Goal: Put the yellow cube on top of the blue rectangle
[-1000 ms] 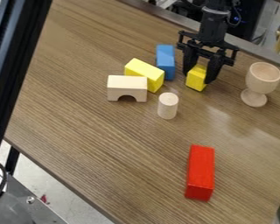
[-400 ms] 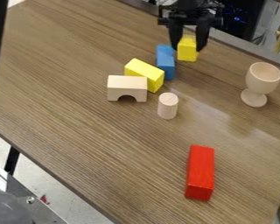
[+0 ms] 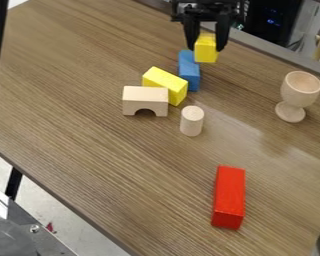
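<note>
Toward the blue block my grip has carried the yellow cube of painted wood (image 3: 205,50), shifting it leftward and a little higher in the view since the earlier frame. I have it pinched in my black two-finger gripper (image 3: 206,48), one finger on each of two opposite sides, which leaves its underside free to be set down. It seems held aloft so that it can pass over the block's top edge without knocking it. Just below and to the left in the view lies the long blue rectangular block (image 3: 189,75), its far end partly behind the cube; I cannot tell how much height remains between them. I judge that I need a little more travel over its middle, then a gentle lowering, since a release off-centre could tip the cube over the narrow top.

Close beside the blue block, a yellow rectangular block (image 3: 165,84) sits aslant, near enough that a sideways slip might nudge it. Against that stands a pale wooden arch (image 3: 145,99), with a pale wooden cylinder (image 3: 191,121) upright nearby. Farther out on the brown wood-grain table (image 3: 102,165) are a pale wooden goblet (image 3: 300,91) and a red rectangular block (image 3: 228,197), both well out of my path.
</note>
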